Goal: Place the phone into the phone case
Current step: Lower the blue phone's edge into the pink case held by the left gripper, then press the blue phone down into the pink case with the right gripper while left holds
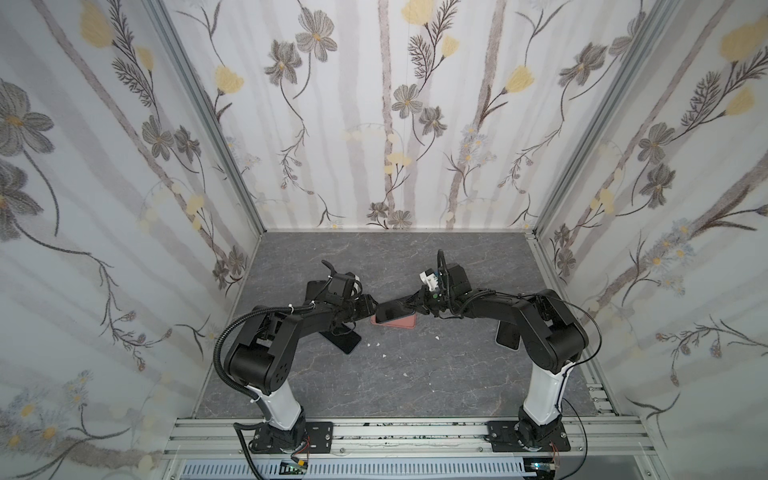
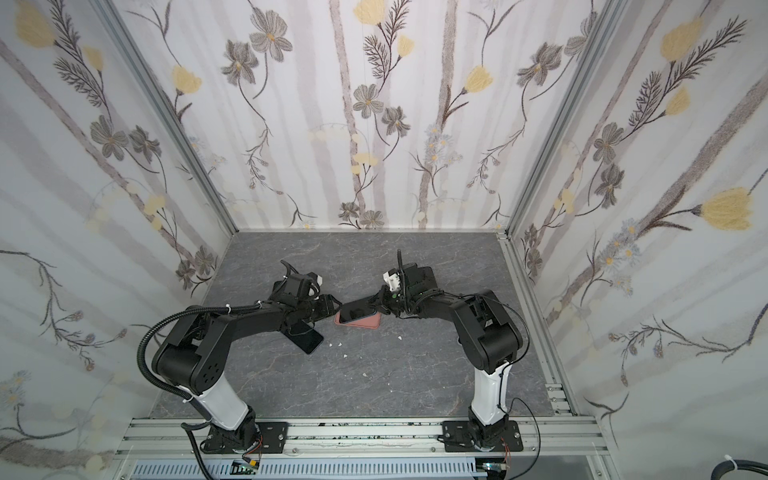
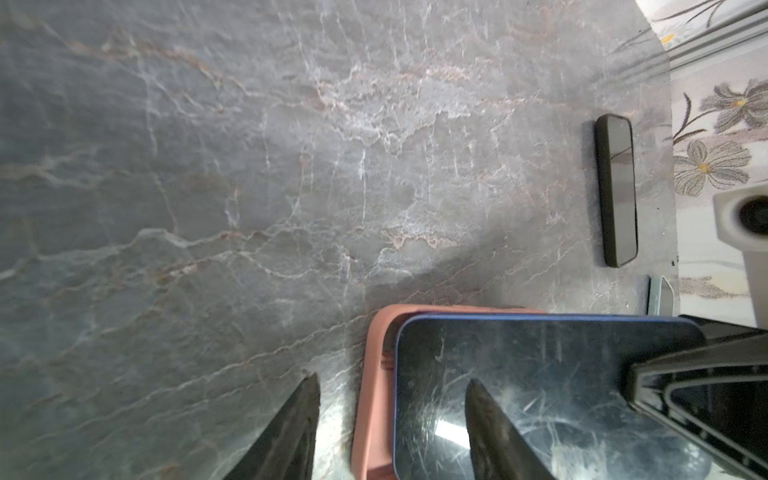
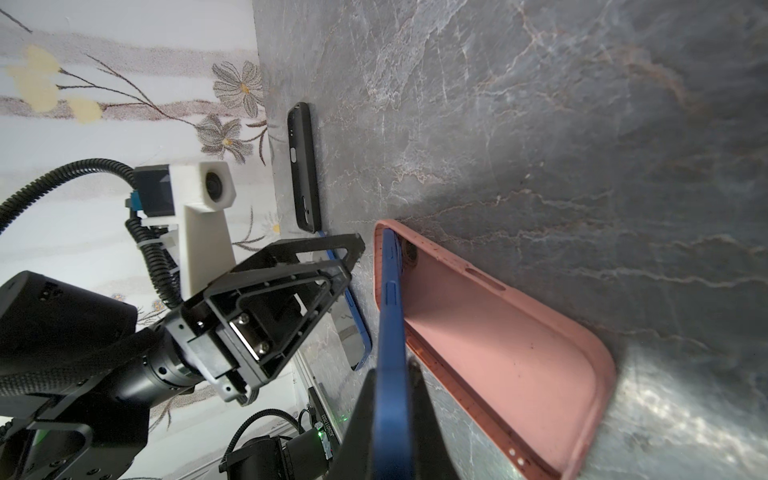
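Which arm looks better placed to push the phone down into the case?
Right, probably: the right gripper is shut on the blue phone, tilted into the pink case; the left gripper is open.

A dark phone (image 1: 347,344) lies at eight o'clock on the marble table (image 1: 374,386), a second phone (image 1: 508,337) at three. White crumbs (image 1: 375,344) fleck the middle.

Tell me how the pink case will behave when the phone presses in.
The pink case probably slides: it lies loose on the smooth table. Its thin, rounded lip likely flexes rather than cracks. It looks light, so the tilted phone may lever it up.
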Controlling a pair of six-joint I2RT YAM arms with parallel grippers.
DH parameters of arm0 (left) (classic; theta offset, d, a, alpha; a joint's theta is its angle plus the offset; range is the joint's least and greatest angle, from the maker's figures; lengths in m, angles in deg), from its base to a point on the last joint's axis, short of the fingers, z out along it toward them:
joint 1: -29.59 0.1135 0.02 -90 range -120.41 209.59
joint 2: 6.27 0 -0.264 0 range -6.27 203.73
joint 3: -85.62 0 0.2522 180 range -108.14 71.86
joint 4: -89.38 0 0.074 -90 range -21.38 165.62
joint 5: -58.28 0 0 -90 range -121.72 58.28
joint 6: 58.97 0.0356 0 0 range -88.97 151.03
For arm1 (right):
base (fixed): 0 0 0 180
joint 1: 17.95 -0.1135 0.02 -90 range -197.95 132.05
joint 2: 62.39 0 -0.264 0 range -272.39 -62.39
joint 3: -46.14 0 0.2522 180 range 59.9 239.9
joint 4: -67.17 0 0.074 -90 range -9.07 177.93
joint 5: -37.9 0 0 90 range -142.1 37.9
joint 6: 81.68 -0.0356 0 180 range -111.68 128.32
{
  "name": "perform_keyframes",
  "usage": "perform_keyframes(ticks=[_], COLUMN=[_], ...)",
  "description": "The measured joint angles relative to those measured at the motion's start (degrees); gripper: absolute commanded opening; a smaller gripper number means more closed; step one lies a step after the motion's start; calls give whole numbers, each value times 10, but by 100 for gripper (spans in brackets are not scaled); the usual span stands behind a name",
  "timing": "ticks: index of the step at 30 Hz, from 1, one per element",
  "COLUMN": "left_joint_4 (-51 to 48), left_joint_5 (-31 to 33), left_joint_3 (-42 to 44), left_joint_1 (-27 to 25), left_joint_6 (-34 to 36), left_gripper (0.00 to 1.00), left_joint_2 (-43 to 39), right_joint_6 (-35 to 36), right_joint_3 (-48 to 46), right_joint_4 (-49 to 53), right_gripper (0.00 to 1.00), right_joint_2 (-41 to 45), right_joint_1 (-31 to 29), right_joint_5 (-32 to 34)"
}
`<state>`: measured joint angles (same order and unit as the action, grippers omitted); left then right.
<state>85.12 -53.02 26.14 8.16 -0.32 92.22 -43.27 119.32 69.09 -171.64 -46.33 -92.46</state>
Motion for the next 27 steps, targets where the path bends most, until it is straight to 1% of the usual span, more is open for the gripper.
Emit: perform_keyframes(ticks=[7,10,15,19,22,24,26,27], left_joint_4=[9,20,44,38,17,8,3,1], left_joint_5=[-26,-24,-3,11,23,28,31,32], left_joint_3=[5,12,39,36,22,15,10,8], left_joint_1=[-13,-21,-30,-33,-33,-33,-34,-34], left_joint_6=[-7,-14,-26,-26,-16,-2,0,2], left_gripper=[54,54,54,53,54,53,53,50], left_joint_2=[9,5,-11,-10,-3,0,2,3], right_joint_6=[-14,-22,-30,-31,-15,-1,16,25], right_joint_3=[-9,-19,-29,-35,-21,-6,8,13], right_joint_4=[-42,-62,-92,-106,-83,-61,-31,-13], right_gripper=[0,0,0,0,5,12,16,20], right_joint_2=[-14,-17,-26,-32,-36,-38,-39,-40], right_joint_1=[-4,-6,-9,-7,-6,-6,-7,-7], right_joint_5=[-7,-7,-10,-13,-13,-11,2,13])
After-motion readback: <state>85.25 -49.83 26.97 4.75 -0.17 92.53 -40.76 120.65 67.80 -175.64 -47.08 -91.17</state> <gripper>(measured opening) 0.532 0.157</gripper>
